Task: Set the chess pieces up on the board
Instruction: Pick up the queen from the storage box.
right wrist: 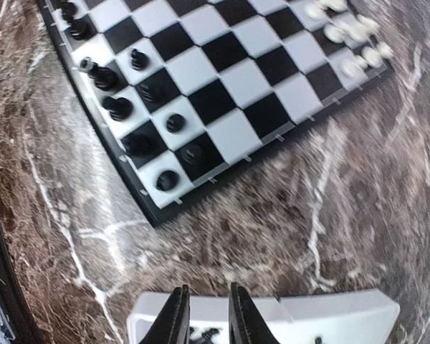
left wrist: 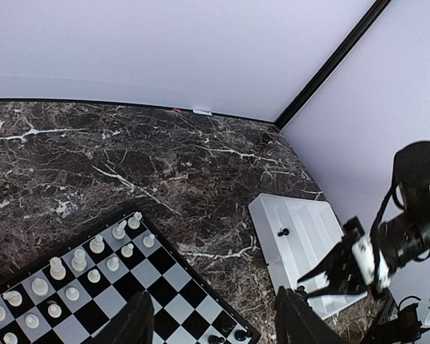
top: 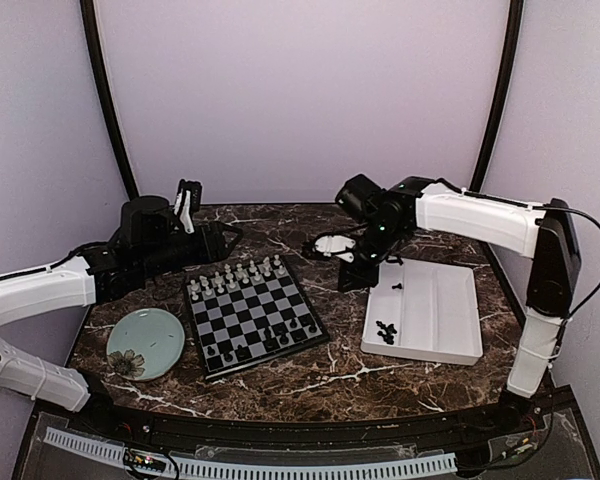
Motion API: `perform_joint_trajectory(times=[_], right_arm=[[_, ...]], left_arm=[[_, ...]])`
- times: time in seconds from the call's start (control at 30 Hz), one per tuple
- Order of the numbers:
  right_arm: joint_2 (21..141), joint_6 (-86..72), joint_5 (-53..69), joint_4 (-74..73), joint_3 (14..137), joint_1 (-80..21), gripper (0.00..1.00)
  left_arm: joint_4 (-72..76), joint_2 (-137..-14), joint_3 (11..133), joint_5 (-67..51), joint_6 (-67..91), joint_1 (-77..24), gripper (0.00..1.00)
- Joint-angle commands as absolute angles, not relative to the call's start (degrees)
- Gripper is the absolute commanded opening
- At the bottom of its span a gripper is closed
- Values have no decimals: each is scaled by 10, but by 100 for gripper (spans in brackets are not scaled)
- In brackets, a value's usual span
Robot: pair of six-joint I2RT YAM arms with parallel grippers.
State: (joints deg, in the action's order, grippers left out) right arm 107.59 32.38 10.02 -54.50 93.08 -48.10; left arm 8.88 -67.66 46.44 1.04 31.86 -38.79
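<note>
White done, black unfinished.
We saw white pieces filling the far rows of the board, some black pieces near-right, more in the tray; left end effector spread, right end effector narrowly parted, empty.
</note>
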Motion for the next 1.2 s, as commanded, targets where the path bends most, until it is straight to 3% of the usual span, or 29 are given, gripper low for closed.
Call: perform_joint_trajectory(times=[0.0,0.4,1.17], right_arm=[[1046,333,86,-542,887,-399,20],[1020,349,36,-497,716,-368,21],[1013,294,93,-488,671,-370,20]], left_arm=[[97,-693,473,-17,304,-385,59],[92,-709,492,-36,301,-386,58],[88,-714,497,-41,306,-385,58]])
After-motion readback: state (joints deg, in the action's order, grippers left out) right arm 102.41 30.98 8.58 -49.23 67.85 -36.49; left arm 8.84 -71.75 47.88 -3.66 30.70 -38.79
